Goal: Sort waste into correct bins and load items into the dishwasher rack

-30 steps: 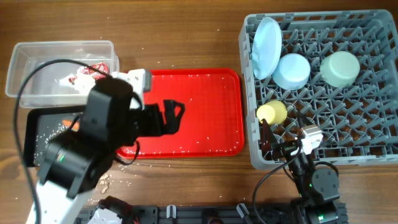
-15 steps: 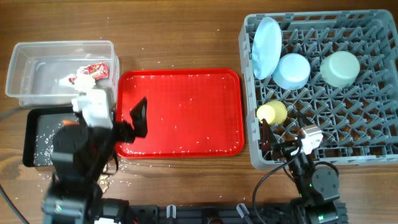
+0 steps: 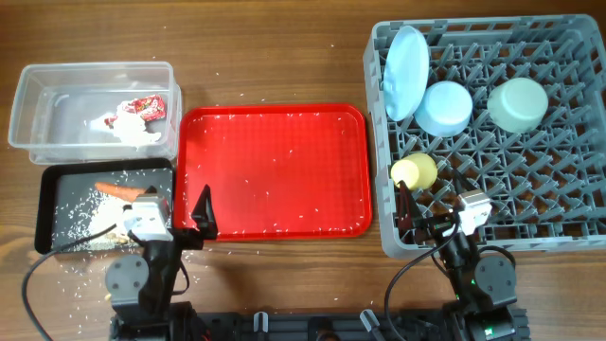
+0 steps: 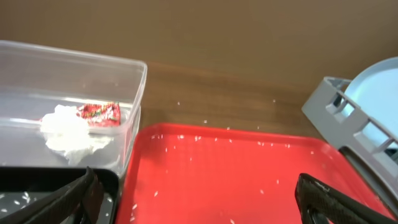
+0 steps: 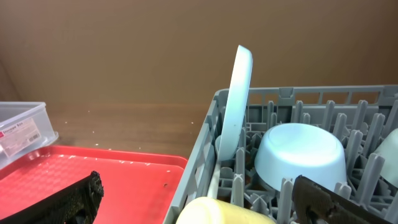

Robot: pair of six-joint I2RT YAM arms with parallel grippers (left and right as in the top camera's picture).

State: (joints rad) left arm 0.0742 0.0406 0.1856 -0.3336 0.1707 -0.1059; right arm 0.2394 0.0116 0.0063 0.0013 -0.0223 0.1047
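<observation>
The clear tub [image 3: 57, 104] at the back left holds the crumpled tissue [image 3: 128, 130] and the red wrapper [image 3: 144, 106]; both also show in the left wrist view, the tissue [image 4: 71, 134] and the wrapper [image 4: 98, 113]. The black tray [image 3: 57, 194] holds the carrot [image 3: 118, 190] and pale crumbs [image 3: 80, 223]. The grey rack [image 3: 568, 204] holds the upright blue plate [image 3: 405, 59], the blue bowl [image 3: 444, 107], the green bowl [image 3: 517, 103] and the yellow cup [image 3: 414, 172]. My left gripper [image 3: 178, 206] is open and empty, low over the gap between black tray and red tray. My right gripper [image 3: 431, 216] is open and empty at the rack's front edge, by the cup [image 5: 224, 211].
The flat red serving tray [image 3: 275, 142] lies in the middle with scattered crumbs on it. More crumbs [image 3: 161, 277] lie on the wooden table in front of the black tray. Both arm bases sit at the front edge.
My left arm has drawn back from over the red tray to the front edge, uncovering the black tray and the carrot. The right arm has not moved.
</observation>
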